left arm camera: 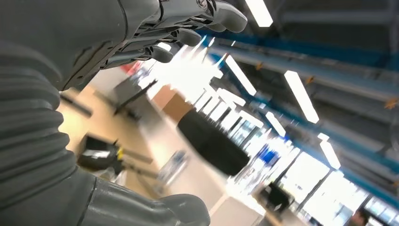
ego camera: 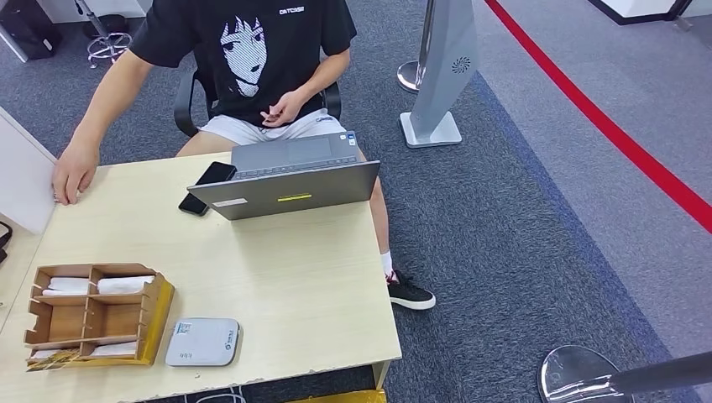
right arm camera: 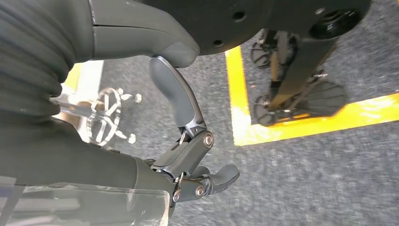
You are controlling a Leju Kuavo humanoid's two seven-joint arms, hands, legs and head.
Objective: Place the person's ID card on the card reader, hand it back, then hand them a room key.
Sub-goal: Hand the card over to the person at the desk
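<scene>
The grey-white card reader (ego camera: pixel 201 342) lies flat near the table's front edge. Beside it stands a wooden organizer (ego camera: pixel 99 316) with white key cards (ego camera: pixel 124 284) in its slots. A person in a black T-shirt (ego camera: pixel 252 50) sits across the table. One of their hands (ego camera: pixel 74 172) rests on the table's far left corner and the other (ego camera: pixel 283 109) is at their lap; whether it holds a card is unclear. My left hand (left arm camera: pixel 155 33) is raised toward the ceiling, fingers apart and holding nothing. My right hand (right arm camera: pixel 188 141) hangs over the carpet, fingers loosely bent, holding nothing.
An open grey laptop (ego camera: pixel 290 176) and a black phone (ego camera: pixel 207 185) sit at the table's (ego camera: pixel 277 285) far side. A white panel (ego camera: pixel 21 172) stands at the left. A grey stand (ego camera: pixel 441 75) and red barrier belt (ego camera: pixel 604 126) lie to the right.
</scene>
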